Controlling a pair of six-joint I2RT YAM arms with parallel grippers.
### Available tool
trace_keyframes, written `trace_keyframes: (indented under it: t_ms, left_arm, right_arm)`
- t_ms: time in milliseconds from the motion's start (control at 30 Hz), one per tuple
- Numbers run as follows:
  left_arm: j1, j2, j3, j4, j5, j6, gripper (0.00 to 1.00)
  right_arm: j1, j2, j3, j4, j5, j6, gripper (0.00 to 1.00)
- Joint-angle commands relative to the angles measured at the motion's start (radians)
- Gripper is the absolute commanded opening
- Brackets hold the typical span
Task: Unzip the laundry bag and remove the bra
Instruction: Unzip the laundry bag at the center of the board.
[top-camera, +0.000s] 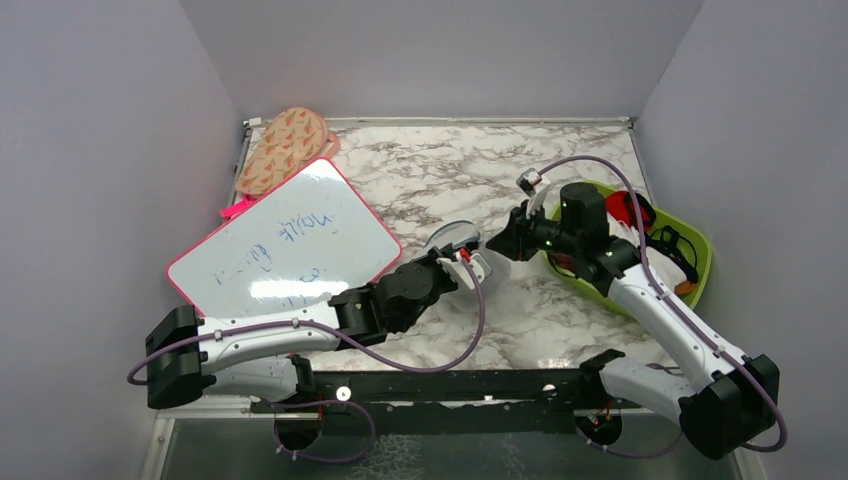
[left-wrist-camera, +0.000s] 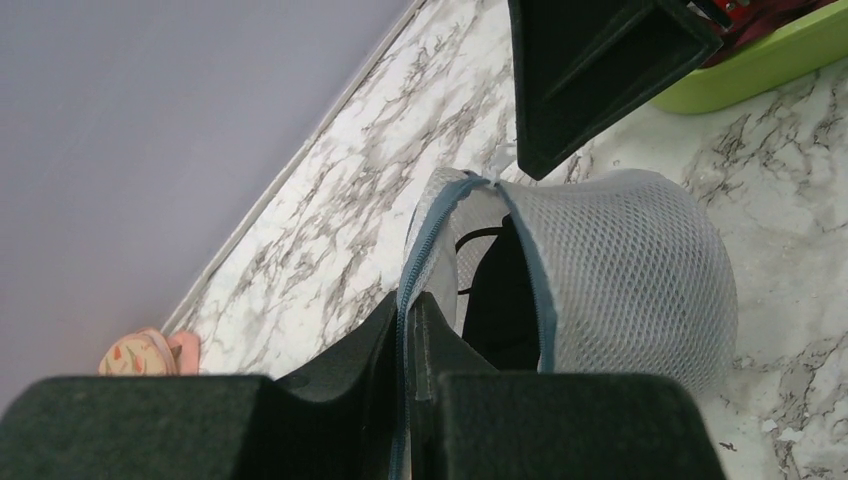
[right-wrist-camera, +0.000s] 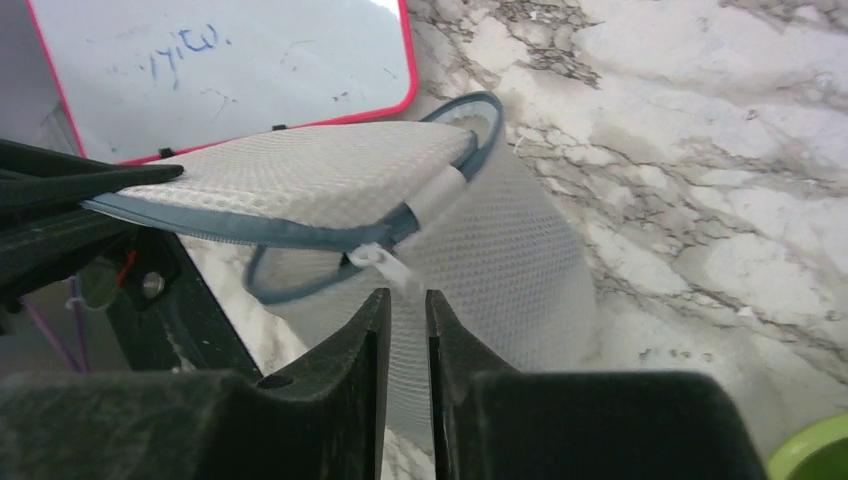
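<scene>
White mesh of the laundry bag (left-wrist-camera: 630, 270) is being seen held up above the marble table (top-camera: 430, 170), near the middle and between the two grippers. Its dark zipped rim is being pinched by the left gripper (left-wrist-camera: 405, 320), the fingers being pressed together on it. The zip is standing partly undone, and the bra (left-wrist-camera: 500, 300) is being shown as a black mass inside the gap. The right gripper (right-wrist-camera: 405, 320) is being held just beside the white zip pull (right-wrist-camera: 385, 262), its fingers drawn almost together with a thin slit between them. A lime-green tray (top-camera: 695, 250) is lying beside the right arm.
</scene>
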Motion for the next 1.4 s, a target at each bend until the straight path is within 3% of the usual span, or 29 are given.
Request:
trace_keyframes:
  t_ms: [0, 133, 267, 433, 733, 1033, 1200, 1367]
  left_arm:
    - [-0.008, 0.002, 0.03, 0.025, -0.041, 0.011, 0.0]
    - [-0.007, 0.022, 0.038, 0.019, -0.068, 0.005, 0.0]
    - [-0.007, 0.022, 0.033, 0.024, -0.066, 0.006, 0.0]
    - [-0.007, 0.019, 0.034, 0.023, -0.059, 0.006, 0.0]
    - [-0.007, 0.011, 0.04, 0.011, -0.045, 0.002, 0.0]
    - [-0.007, 0.009, 0.045, 0.002, -0.034, 0.001, 0.0]
    - [-0.009, 0.007, 0.049, -0.002, -0.027, -0.005, 0.0]
    - [-0.01, 0.014, 0.06, -0.021, -0.012, -0.017, 0.0]
  right_arm:
    - [-0.016, 0.002, 0.051, -0.056, -0.05, -0.078, 0.25]
    - [-0.017, -0.055, 0.032, -0.026, -0.044, -0.096, 0.46]
    - [-0.016, -0.079, 0.005, 0.085, -0.151, -0.086, 0.65]
    - [0.006, -0.03, -0.022, 0.23, -0.239, -0.103, 0.73]
    - [0.031, -0.043, -0.215, 0.597, -0.342, -0.35, 0.73]
    - [0.033, 0.014, -0.206, 0.683, -0.333, -0.526, 0.72]
    - [0.037, 0.069, -0.189, 0.696, -0.463, -0.614, 0.62]
    - [0.067, 0.107, -0.195, 0.764, -0.497, -0.643, 0.54]
